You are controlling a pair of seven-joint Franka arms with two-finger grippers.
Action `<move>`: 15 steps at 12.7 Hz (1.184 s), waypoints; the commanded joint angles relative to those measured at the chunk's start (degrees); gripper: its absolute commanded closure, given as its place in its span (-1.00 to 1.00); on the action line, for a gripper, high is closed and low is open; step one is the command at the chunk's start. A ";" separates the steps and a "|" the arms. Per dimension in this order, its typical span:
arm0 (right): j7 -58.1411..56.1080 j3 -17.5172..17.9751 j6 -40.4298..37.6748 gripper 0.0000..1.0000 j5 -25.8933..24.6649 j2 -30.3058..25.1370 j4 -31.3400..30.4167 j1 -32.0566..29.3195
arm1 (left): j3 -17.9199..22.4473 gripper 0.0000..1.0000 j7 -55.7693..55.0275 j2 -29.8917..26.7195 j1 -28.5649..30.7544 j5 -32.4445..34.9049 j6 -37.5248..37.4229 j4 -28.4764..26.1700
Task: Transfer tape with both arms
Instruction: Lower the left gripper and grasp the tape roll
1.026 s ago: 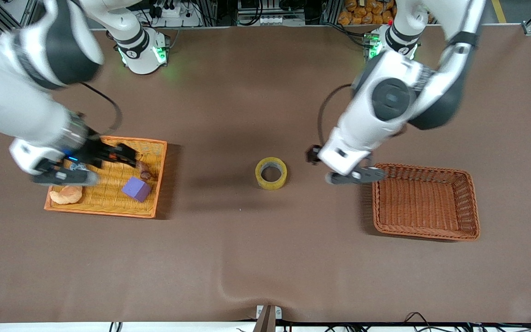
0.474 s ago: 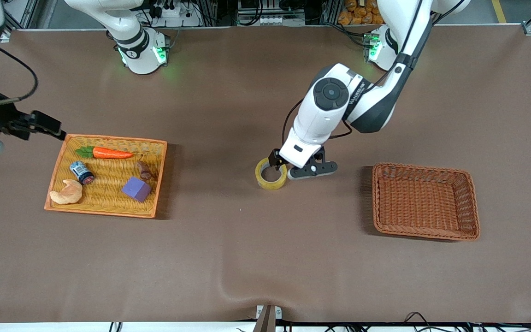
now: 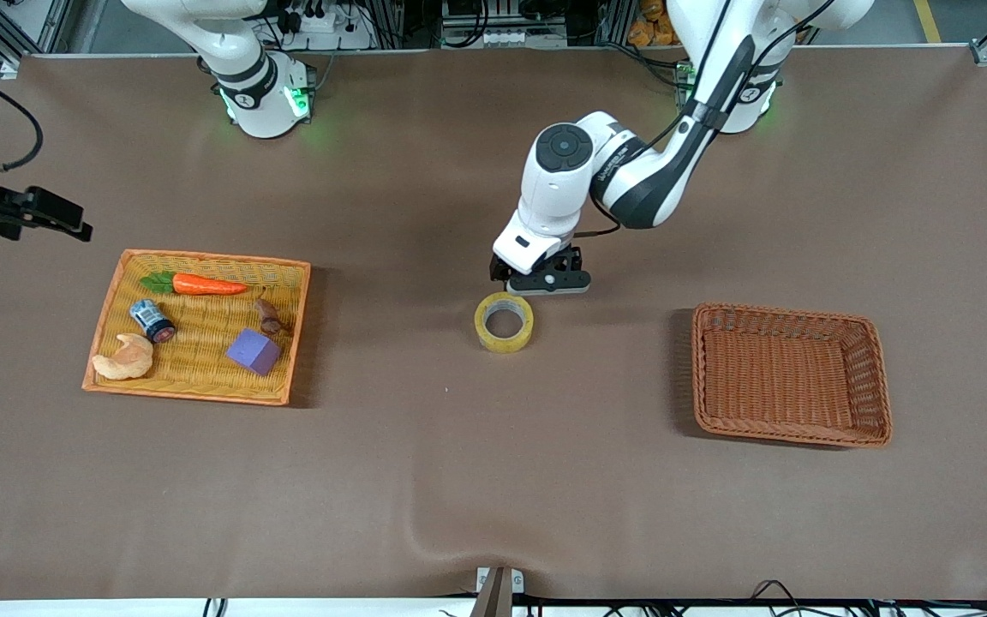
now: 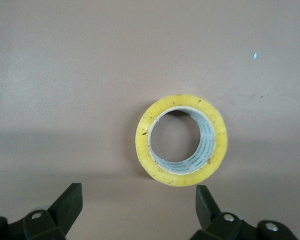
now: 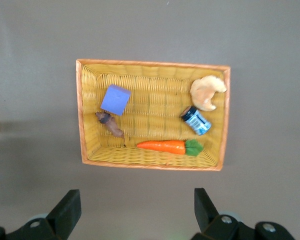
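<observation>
We see the tape (image 3: 504,322) lying flat on the brown table (image 3: 476,480) near the middle of the front view, its hole facing up, with bare cloth all round it. The left gripper (image 3: 542,281) hangs just above the tape's upper edge in that view, fingers (image 4: 65,207) spread apart and holding nothing; in the left wrist view the roll (image 4: 181,146) sits clear of both fingertips. The right gripper (image 3: 52,218) waits at the upper left of the front view, off the yellow tray's (image 3: 296,330) top corner, its fingers (image 5: 66,212) also apart and empty. That tray holds a carrot (image 3: 198,284), a small can (image 3: 152,320), a croissant (image 3: 124,357), a purple cube (image 3: 253,350) and a small brown piece (image 3: 268,316). The brown basket (image 3: 703,377) stands at centre right, well apart from the tape, with open table between them.
</observation>
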 commanded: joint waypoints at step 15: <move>1.38 0.33 -1.52 -1.00 -1.38 -1.22 2.48 -0.97 | 0.94 -1.00 -4.39 14.36 0.25 7.83 2.86 10.27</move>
